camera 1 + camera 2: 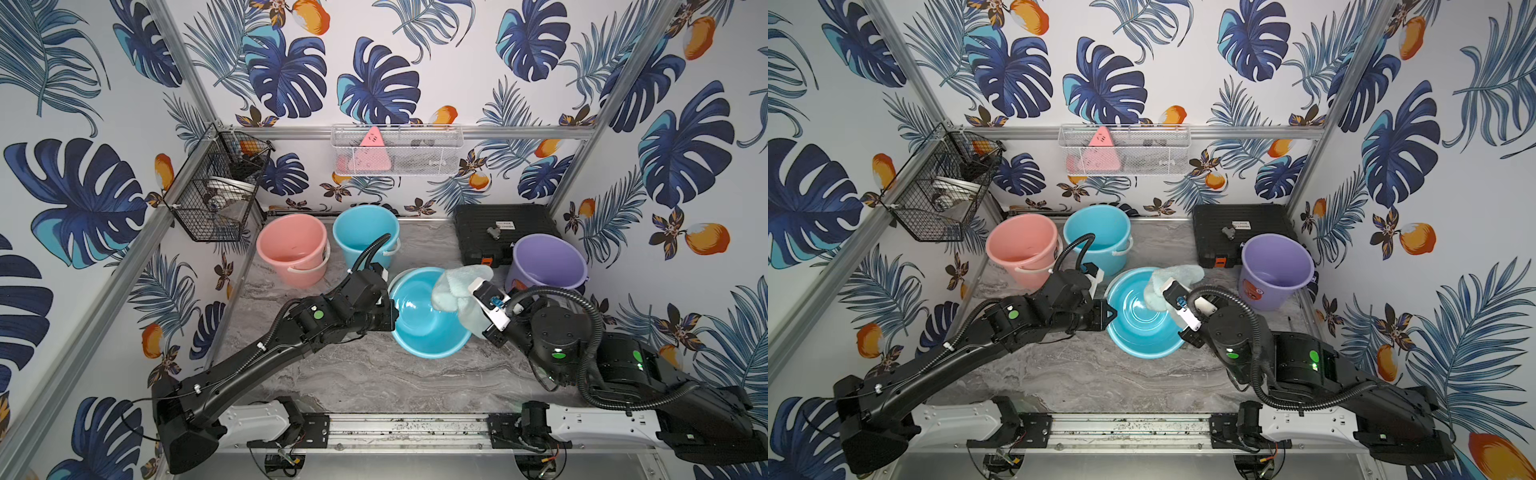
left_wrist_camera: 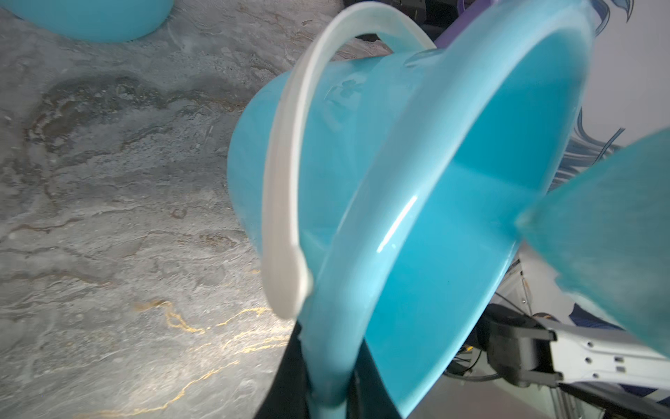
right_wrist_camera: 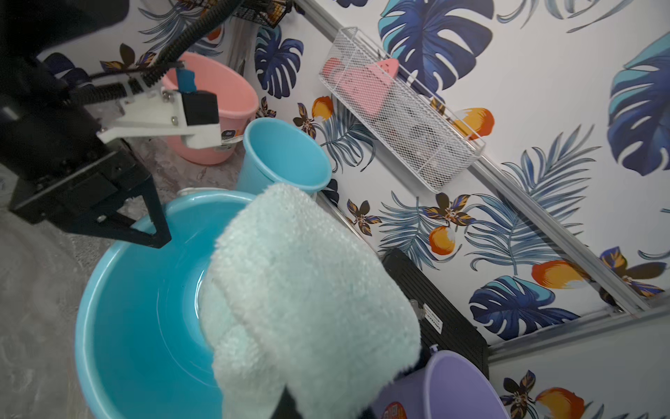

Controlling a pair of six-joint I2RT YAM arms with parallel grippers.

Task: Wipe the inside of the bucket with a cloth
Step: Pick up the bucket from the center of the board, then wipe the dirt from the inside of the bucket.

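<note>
The bucket [image 1: 419, 328], a bright blue one with a white handle [image 2: 286, 181], is held up over the middle of the grey marble table [image 1: 353, 374], tipped so that both top views look into its open mouth and see its bottom. The left gripper [image 1: 390, 316] comes in from the left, and its jaws are pressed together on the bucket's left rim; the left wrist view shows the black fingers [image 2: 290, 384] pinching that rim, with the handle hanging loose along the outer wall. The cloth [image 1: 457, 286], pale mint and fluffy, hangs in the air above the far-right part of the rim, and its lower fold is not yet against the inner wall. The right gripper [image 3: 290, 404] reaches in from the right and is closed on the cloth, which is bunched around its fingers and hides most of them. Along the far edge stand a pink bucket [image 1: 291, 245] and a second blue bucket [image 1: 361, 232], both upright and just beside each other. A purple bucket [image 1: 544, 262] stands upright at the right, next to a black case [image 1: 498, 228]. On the far wall hangs a white mesh basket [image 1: 397, 151] holding a pink triangular piece [image 1: 370, 153]. A black wire basket [image 1: 216, 187] hangs on the left wall.
</note>
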